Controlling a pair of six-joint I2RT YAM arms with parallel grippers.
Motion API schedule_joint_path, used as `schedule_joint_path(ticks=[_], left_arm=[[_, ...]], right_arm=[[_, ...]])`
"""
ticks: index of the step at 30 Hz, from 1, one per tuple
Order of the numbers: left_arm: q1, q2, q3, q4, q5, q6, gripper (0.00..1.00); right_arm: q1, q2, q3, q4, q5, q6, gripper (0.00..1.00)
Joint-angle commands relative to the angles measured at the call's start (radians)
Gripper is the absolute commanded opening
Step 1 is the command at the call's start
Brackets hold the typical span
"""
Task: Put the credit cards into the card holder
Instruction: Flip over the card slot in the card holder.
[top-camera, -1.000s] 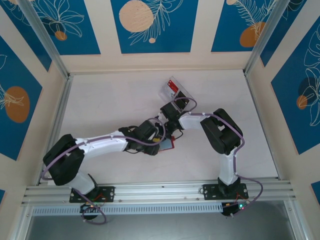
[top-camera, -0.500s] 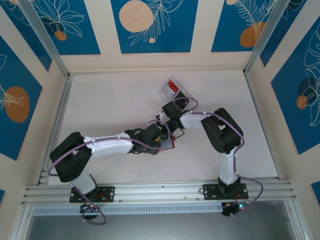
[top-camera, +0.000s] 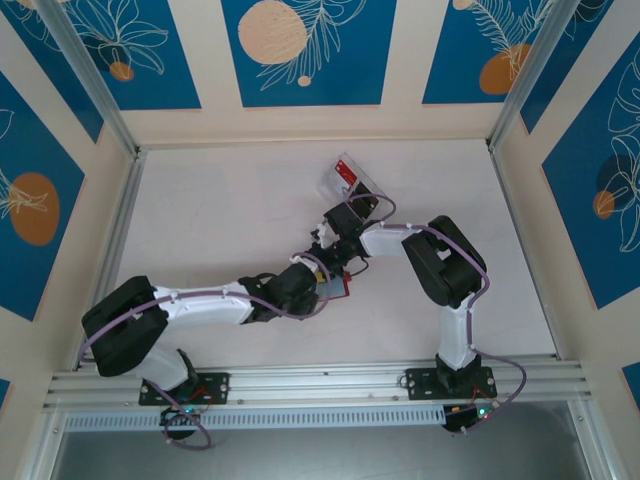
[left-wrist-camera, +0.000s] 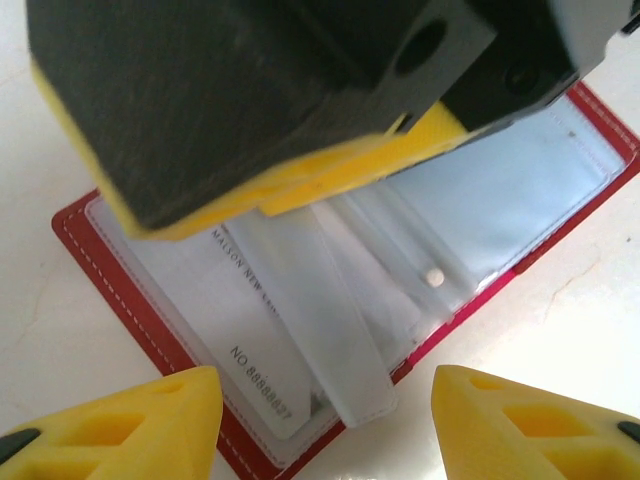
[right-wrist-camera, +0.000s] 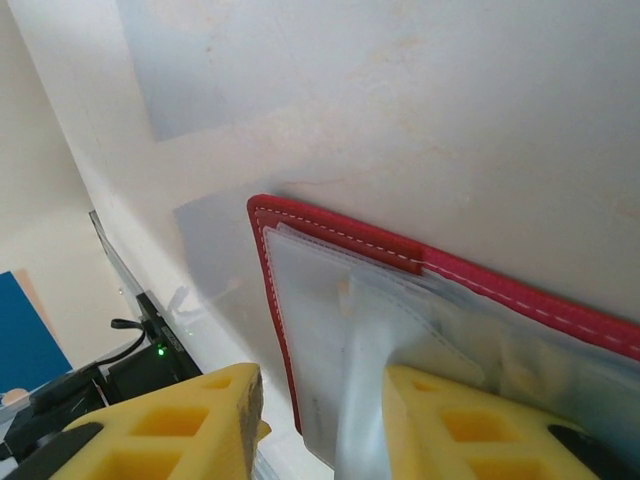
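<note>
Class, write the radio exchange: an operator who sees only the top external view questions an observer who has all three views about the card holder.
Operator: The card holder is mostly covered by the arms here. Is it open?
Observer: Yes. The left wrist view shows it lying open, clear pockets facing up.
Operator: Is the left gripper holding a card?
Observer: No. Its fingers stand apart with nothing between them.

I work in a lab test cell: a white table (top-camera: 220, 210), aluminium frame rails (top-camera: 320, 380), and blue leaf-printed panels (top-camera: 345, 70) around me.
</note>
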Motion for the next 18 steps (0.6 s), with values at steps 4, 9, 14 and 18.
schedule_joint_path(ticks=[4, 9, 14, 18], left_arm=[[-0.013, 0.049, -0.005, 0.045, -0.051, 0.023, 0.56], [-0.016, 0.061, -0.029, 0.071, -0.066, 0.025, 0.56], [-0.017, 0.077, -0.036, 0.076, -0.096, 0.016, 0.55], [-0.019, 0.086, -0.036, 0.06, -0.141, 0.001, 0.53]], right_arm=[[-0.002, 0.042, -0.006, -0.047, 0.011, 0.007, 0.42], [-0.005, 0.045, -0.004, -0.046, 0.004, 0.009, 0.45], [-0.007, 0.042, -0.008, -0.044, 0.001, 0.011, 0.48], [-0.008, 0.022, -0.016, -0.045, 0.008, 0.005, 0.51]])
